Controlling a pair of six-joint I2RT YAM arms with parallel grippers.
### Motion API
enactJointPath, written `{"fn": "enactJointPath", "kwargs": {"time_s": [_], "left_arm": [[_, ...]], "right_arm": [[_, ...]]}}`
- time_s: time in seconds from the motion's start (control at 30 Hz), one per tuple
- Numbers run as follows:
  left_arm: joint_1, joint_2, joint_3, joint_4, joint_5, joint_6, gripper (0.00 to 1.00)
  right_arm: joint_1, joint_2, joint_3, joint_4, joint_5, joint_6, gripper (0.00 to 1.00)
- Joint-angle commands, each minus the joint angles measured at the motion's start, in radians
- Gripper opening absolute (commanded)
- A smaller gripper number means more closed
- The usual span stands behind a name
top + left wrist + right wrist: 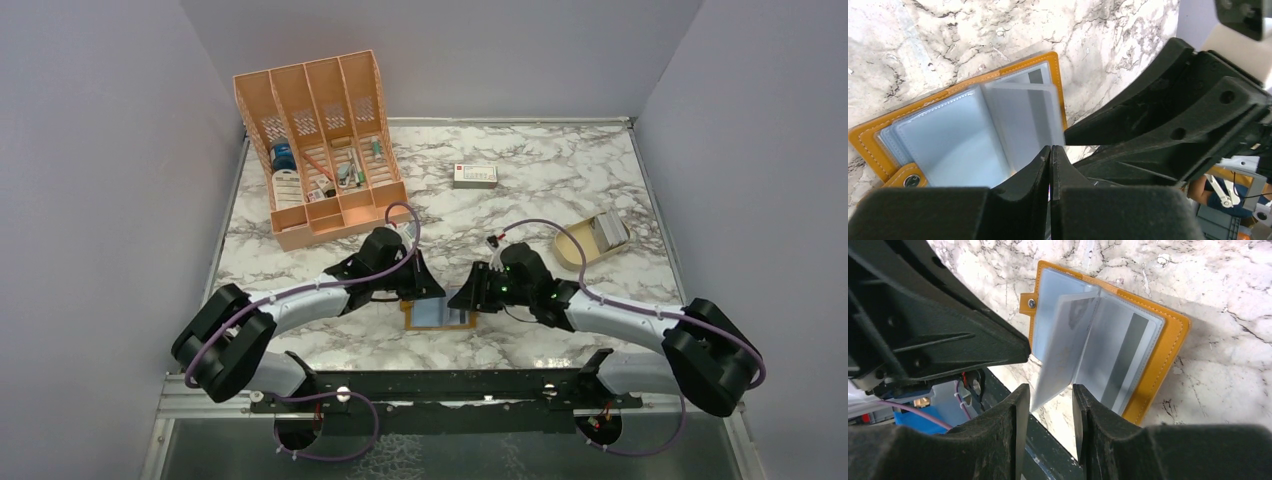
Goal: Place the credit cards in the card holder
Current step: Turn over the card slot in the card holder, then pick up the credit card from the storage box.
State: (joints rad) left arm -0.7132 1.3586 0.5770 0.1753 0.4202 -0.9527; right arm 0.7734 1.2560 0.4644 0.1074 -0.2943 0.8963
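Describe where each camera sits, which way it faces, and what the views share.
Top external: above and behind the arm bases, looking down at the table; both arms show, left gripper and right gripper meeting at the card holder.
Left wrist: on the left arm, looking past its own shut fingers at the open card holder; the right gripper's body fills the right side.
Right wrist: on the right arm, looking between its parted fingers at a raised pocket leaf.
Shared: all three show the card holder.
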Motion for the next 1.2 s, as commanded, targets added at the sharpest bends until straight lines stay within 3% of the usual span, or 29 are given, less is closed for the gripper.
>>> {"fn": "enactJointPath", "kwargs": {"time_s": [0.0, 0.23, 0.5, 0.73, 0.83, 1.03, 1.17], "left_arm": [[0.001, 0.032, -0.01, 0.037, 0.009, 0.015, 0.08], [0.0, 0.065, 0.0, 0.052, 0.02, 0.017, 0.18], [0.0, 0.005, 0.038, -0.068, -0.041, 0.092, 0.55], [0.0, -0.109, 0.084, -0.23, -0.142, 0.173, 0.92], [0.0, -0.132, 0.125, -0.343, -0.192, 0.212, 0.99], [0.001, -0.205, 0.162, -0.476, -0.248, 0.289, 0.99], [0.001, -0.239, 0.191, -0.531, -0.24, 0.356, 0.99]], "right_arm": [[0.007, -0.077, 0.025, -0.087, 0.078, -0.001, 0.38], [0.007, -0.222, 0.073, -0.24, 0.286, -0.122, 0.38], [0.002, -0.112, 0.279, -0.475, 0.532, -0.36, 0.42], [-0.081, 0.038, 0.469, -0.593, 0.71, -0.534, 0.43], [-0.145, 0.081, 0.517, -0.614, 0.734, -0.585, 0.43], [-0.347, 0.121, 0.576, -0.634, 0.727, -0.714, 0.43], [-0.458, 0.172, 0.605, -0.651, 0.82, -0.768, 0.44]]}}
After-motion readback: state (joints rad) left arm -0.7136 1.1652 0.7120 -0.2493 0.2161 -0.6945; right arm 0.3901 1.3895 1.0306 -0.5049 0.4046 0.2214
